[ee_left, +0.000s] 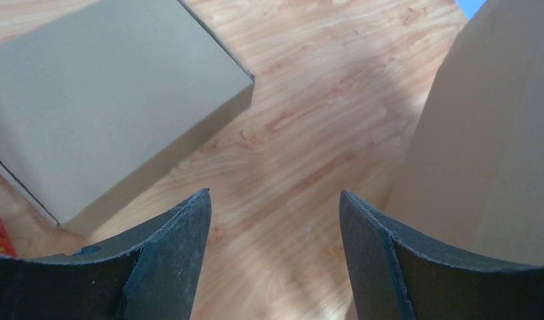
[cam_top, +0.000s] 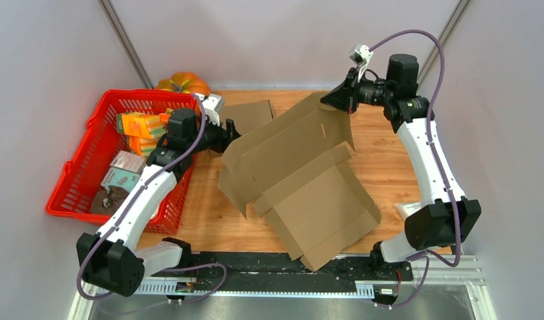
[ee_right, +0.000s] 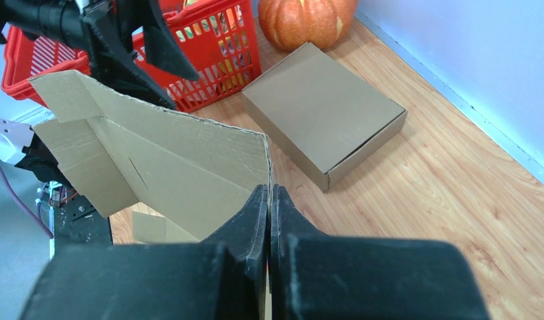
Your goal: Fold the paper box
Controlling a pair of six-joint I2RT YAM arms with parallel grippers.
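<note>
The unfolded brown paper box (cam_top: 303,180) lies across the middle of the table, its far panel lifted upright. My right gripper (cam_top: 337,100) is shut on the top edge of that raised panel (ee_right: 189,167), the jaws pinched on the cardboard (ee_right: 270,193). My left gripper (cam_top: 231,133) is open and empty at the panel's left end, above bare table; the panel's curved flap (ee_left: 489,147) stands just right of its right finger (ee_left: 369,247).
A folded closed cardboard box (cam_top: 251,115) lies at the back (ee_right: 323,113) (ee_left: 96,100). A red basket (cam_top: 89,167) with packets stands at the left, an orange pumpkin (cam_top: 184,83) behind it. Walls close in at the back, left and right.
</note>
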